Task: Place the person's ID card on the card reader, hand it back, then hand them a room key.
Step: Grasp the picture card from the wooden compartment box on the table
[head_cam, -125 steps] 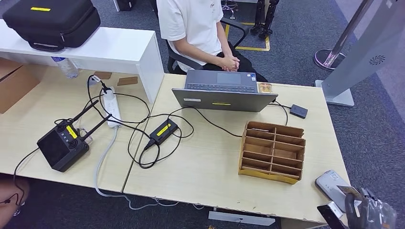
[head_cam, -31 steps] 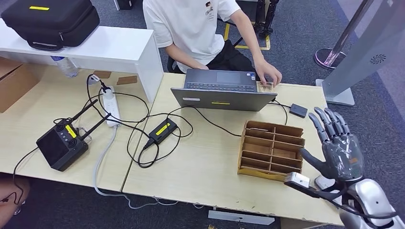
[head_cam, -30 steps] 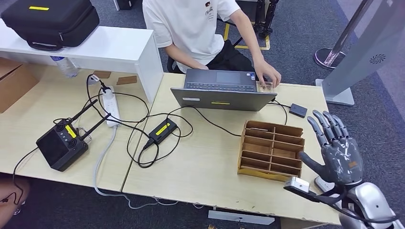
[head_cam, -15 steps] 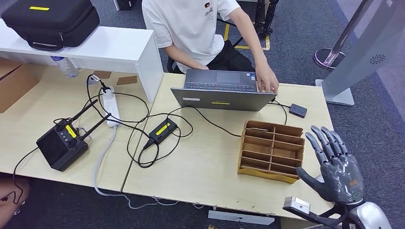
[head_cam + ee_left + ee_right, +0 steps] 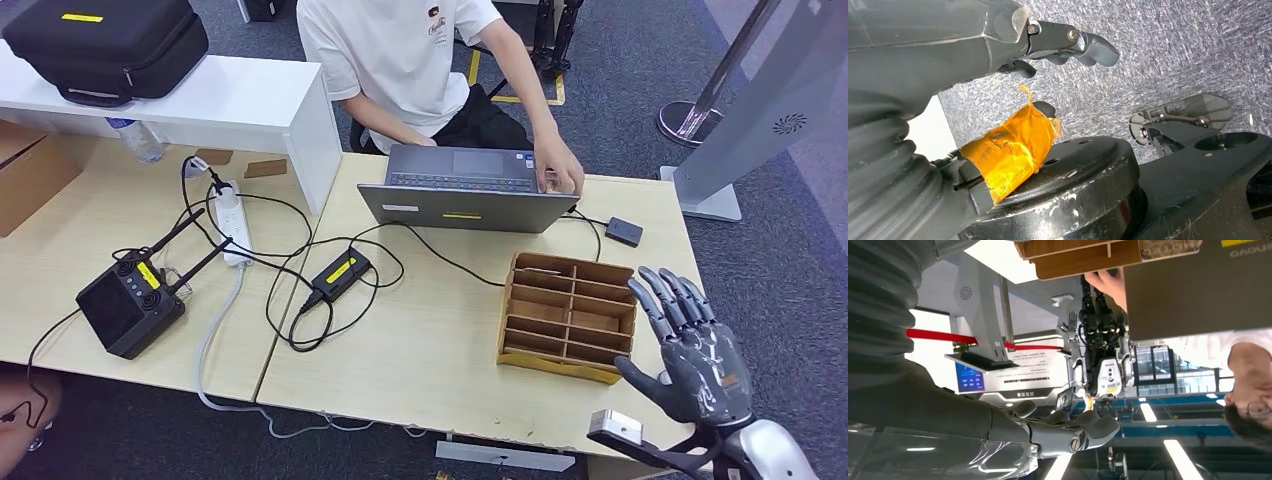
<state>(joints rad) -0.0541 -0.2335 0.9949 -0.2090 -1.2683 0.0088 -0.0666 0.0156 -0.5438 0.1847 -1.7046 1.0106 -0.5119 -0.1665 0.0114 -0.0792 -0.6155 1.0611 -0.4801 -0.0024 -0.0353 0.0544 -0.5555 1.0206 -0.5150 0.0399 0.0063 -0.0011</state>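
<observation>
- While the person's hand (image 5: 560, 170) rests at the right corner of the open grey laptop (image 5: 470, 190), you have no card to take. In the right wrist view a small, beige, patterned piece (image 5: 1170, 247) stands in the brown organiser's back left compartment. It is probably a card, but it is too cropped to be sure.
- Your right hand (image 5: 695, 365) is raised over the right end of the pale wooden table (image 5: 420, 340), just beside the brown wooden compartment organiser (image 5: 570, 315). Its fingers are spread wide, its thumb is out, and it holds nothing.
- Your left hand (image 5: 948, 50) hangs over the grey carpet. Its fingers (image 5: 1083, 42) are loosely extended, with nothing in them.
- Expect the card to be light, thin, stiff and slick. Lying flat on the table, it would offer little to grip.
- It is better to receive it from the person edge-on, pinching a short end between thumb and fingers with the faces flat to the pads.
- Grip gently, because a hard squeeze could bow the card or shoot it out sideways.
- Leave the other end free, so the card can be laid flat on the reader and handed back.
</observation>
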